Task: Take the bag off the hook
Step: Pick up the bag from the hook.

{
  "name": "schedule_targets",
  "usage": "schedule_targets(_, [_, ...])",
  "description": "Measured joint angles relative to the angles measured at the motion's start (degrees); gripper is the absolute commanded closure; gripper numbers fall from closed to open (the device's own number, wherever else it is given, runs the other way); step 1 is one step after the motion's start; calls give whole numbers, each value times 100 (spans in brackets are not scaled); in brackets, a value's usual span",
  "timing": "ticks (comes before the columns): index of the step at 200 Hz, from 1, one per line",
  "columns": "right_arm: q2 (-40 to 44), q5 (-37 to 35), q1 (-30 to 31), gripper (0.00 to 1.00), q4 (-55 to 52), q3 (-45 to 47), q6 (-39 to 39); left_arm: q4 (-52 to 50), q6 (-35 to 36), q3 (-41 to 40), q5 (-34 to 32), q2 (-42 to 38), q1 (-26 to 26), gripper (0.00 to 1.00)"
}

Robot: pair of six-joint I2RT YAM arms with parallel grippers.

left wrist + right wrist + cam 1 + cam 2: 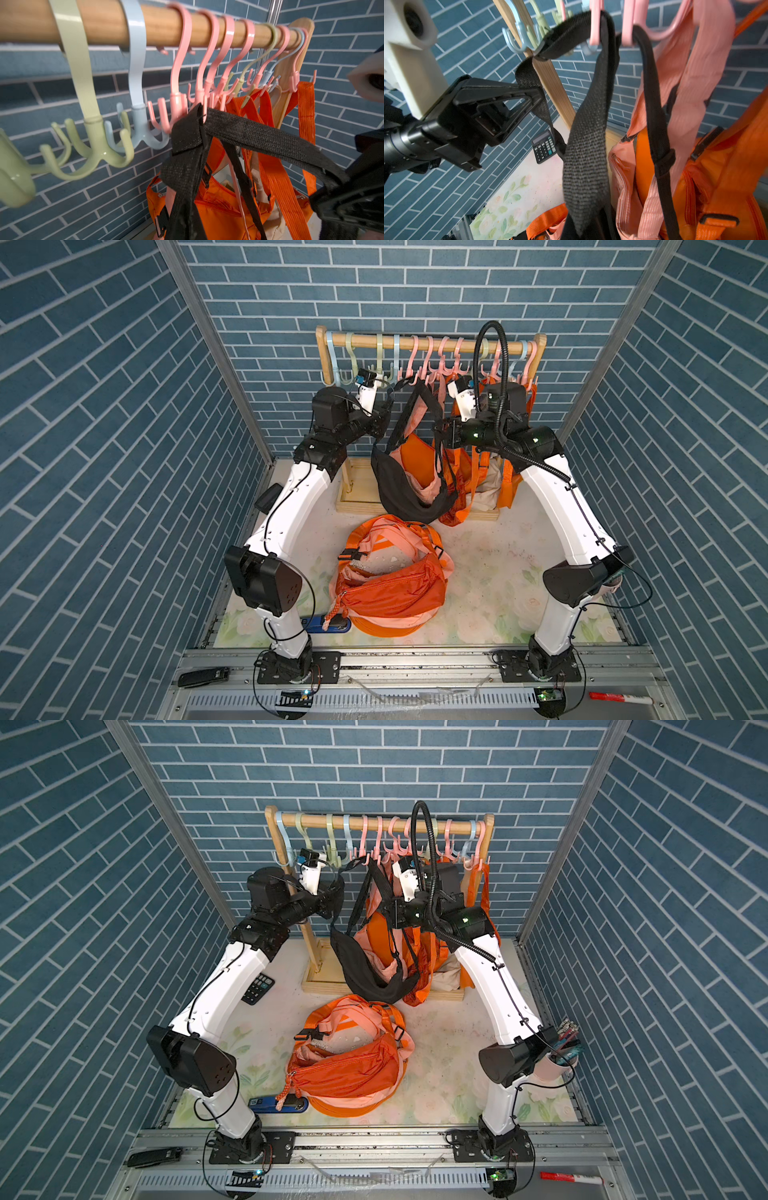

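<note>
The black bag [409, 489] is hanging on a pink hook [595, 22]. Its strap [529, 76] is being pinched by the closed left fingers [535, 91] and should be lifted upward first, not dragged sideways. The right fingers [440, 434] are closed on the black bag's strap too.

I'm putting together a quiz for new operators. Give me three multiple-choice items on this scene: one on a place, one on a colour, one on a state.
1. Where is the orange bag with the braided zip pull?
A. on the table, in front of the rack
B. hanging from the rail
C. under the rack's base

2. What colour is the hook bearing the black strap?
A. green
B. blue
C. pink

3. The jaws of the left gripper are:
A. wide open
B. shut on the black strap
C. shut on the calculator

Key:
1 A: both top views show it lying on the table.
2 C: the strap loops over a pink hook.
3 B: the left wrist view shows them pinching the strap.
</note>
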State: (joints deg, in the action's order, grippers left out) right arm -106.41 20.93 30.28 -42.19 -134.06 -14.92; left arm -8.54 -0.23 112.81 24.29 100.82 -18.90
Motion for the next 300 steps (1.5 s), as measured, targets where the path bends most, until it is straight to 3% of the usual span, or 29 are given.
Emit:
schedule_targets(55, [-570, -120, -39, 100, -227, -1150, -2, -181, -9, 533, -103, -127, 2, 100])
schedule_targets(162, [-946, -201, -743, 100, -83, -1709, -374, -1204, -116, 2435, -516, 588, 0, 100])
schedule_targets(300, [-953, 170, -807, 100, 964, -1718, -734, -1220, -278, 2568, -675, 354, -26, 100])
